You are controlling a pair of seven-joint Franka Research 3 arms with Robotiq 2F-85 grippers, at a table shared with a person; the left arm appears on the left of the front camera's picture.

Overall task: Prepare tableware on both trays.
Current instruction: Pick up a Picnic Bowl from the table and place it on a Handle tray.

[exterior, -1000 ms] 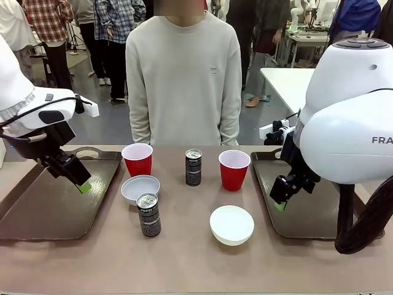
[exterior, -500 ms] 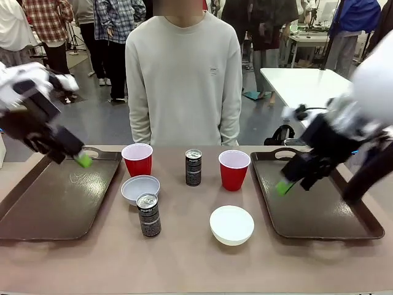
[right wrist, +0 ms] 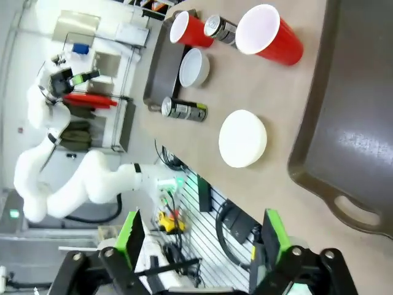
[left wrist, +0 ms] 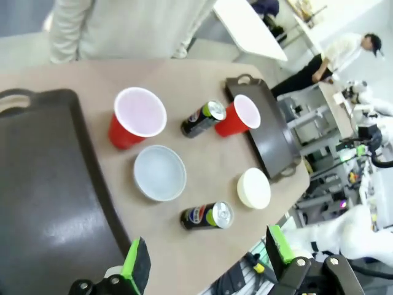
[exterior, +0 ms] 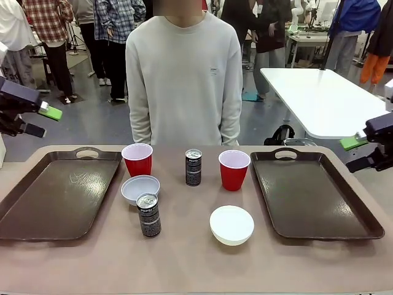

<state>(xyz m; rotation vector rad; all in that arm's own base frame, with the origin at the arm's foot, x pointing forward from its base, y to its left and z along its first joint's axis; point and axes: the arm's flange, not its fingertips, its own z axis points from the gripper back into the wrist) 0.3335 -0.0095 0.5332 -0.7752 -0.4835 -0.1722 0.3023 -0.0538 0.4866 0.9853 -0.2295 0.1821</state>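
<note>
Front view: left fingers (exterior: 51, 113) and right fingers (exterior: 352, 142) hang open, empty, at either side; tableware (exterior: 193, 167) stands on the surface (exterior: 184, 264) between left tray (exterior: 55, 200) and right tray (exterior: 313, 200).

A tan tabletop (exterior: 196, 264) spans the foreground of a busy indoor workspace. Behind it lies a smooth grey floor (exterior: 104, 126). A white table (exterior: 319, 98) stands to the right. Farther back, bystanders (exterior: 116, 24) in plaid shirts and dark clothes stand about, and a pale workbench (exterior: 307, 38) sits at the right rear. The light is even and bright.
</note>
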